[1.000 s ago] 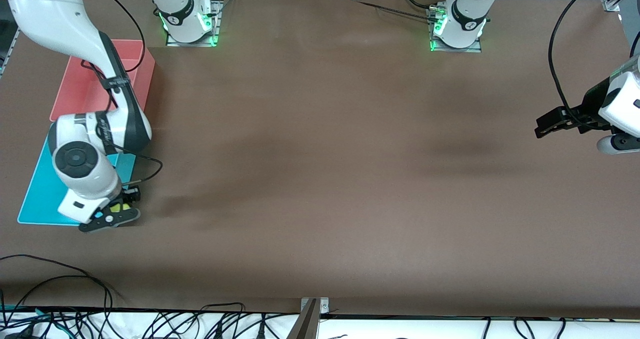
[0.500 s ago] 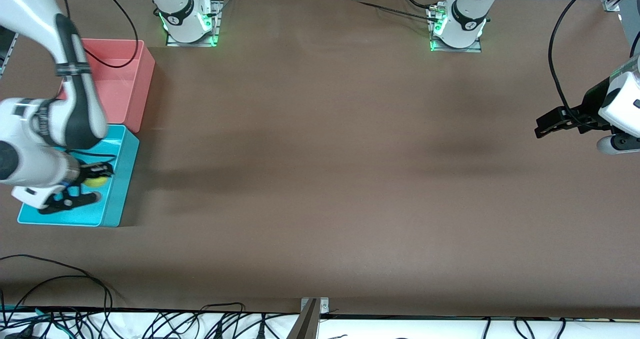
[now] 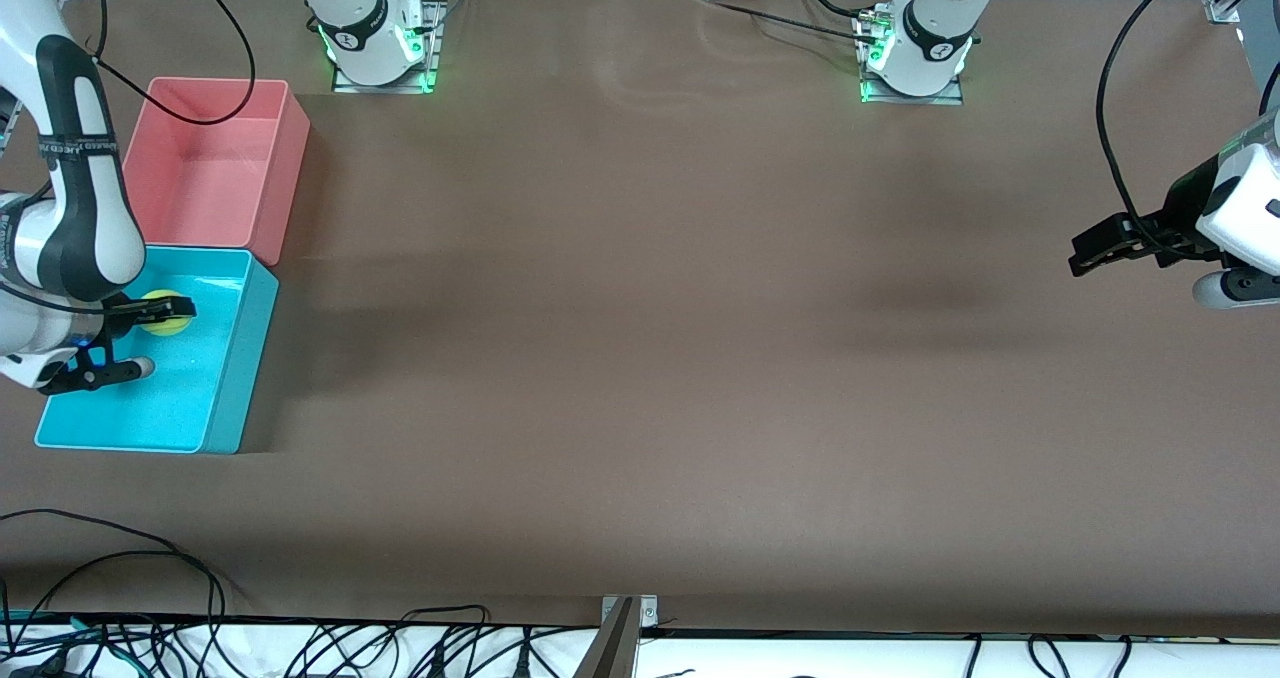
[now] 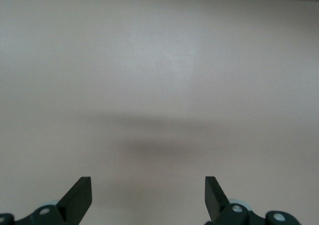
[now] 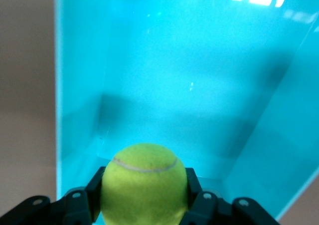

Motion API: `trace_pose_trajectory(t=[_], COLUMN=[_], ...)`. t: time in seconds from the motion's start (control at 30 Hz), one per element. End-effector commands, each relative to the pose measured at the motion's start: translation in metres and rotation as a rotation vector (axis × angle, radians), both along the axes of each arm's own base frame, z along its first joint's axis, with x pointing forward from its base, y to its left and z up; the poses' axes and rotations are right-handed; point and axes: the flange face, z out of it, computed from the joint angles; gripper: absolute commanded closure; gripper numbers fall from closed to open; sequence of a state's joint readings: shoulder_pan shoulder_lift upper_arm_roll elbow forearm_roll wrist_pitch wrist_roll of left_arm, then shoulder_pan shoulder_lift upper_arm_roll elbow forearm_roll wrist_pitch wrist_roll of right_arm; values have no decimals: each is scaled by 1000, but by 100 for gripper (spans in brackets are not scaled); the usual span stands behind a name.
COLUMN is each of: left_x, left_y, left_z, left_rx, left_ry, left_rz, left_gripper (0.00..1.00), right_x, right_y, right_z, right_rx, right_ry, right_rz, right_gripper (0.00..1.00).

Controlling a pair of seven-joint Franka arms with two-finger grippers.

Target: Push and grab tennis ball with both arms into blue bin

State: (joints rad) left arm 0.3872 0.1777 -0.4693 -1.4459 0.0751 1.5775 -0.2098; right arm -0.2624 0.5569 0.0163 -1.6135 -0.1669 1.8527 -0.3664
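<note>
The tennis ball [image 3: 165,324] is yellow-green and sits between the fingers of my right gripper [image 3: 166,312], which is shut on it over the inside of the blue bin [image 3: 226,378]. In the right wrist view the ball [image 5: 143,185] fills the space between the black fingers [image 5: 193,189], with the bin's turquoise floor [image 5: 174,75] below it. My left gripper [image 3: 1078,256] is open and empty, held above bare table at the left arm's end. Its two fingertips stand wide apart in the left wrist view [image 4: 148,195].
A pink-red bin [image 3: 290,148] stands right beside the blue bin, farther from the front camera. Both bins sit at the right arm's end of the brown table [image 3: 640,358]. Cables lie along the table's near edge [image 3: 300,638].
My right arm has carried the ball from the blue bin's near corner to over the bin's inside. The left arm has not moved.
</note>
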Motion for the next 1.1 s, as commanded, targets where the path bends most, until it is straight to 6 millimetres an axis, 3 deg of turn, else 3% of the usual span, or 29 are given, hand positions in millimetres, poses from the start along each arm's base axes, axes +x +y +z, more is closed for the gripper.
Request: trace_pose_trajectory(t=[0.0, 0.3, 0.43, 0.47, 0.5, 0.57, 0.83, 0.93, 1.07], left_x=[1, 1, 1, 1, 1, 1, 1, 1, 1], left_y=[-1, -1, -1, -1, -1, -1, -2, -1, -1], left_z=[5, 4, 4, 5, 4, 4, 4, 4, 4], left_rx=[-16, -18, -18, -16, -16, -18, -16, -16, -16], left_ry=[7, 9, 9, 9, 10, 9, 9, 9, 9], left_rz=[-15, -15, -13, -13, -13, -13, -15, -13, -13], left_gripper=[0, 0, 0, 0, 0, 0, 0, 0, 0], right_x=[-7, -19, -21, -21, -21, -20, -16, -14, -11], right_y=[-12, -31, -36, -35, -35, -35, -29, -27, -10], right_z=[-27, -67, -73, -74, -74, -73, -51, -32, -3], right_rx=[40, 63, 73, 72, 74, 71, 70, 65, 57], right_ry=[20, 61, 63, 65, 64, 62, 62, 50, 43], right_rz=[-21, -57, -71, -71, -72, -80, -83, -80, -57], right_gripper=[75, 74, 69, 63, 50, 0, 0, 0, 0])
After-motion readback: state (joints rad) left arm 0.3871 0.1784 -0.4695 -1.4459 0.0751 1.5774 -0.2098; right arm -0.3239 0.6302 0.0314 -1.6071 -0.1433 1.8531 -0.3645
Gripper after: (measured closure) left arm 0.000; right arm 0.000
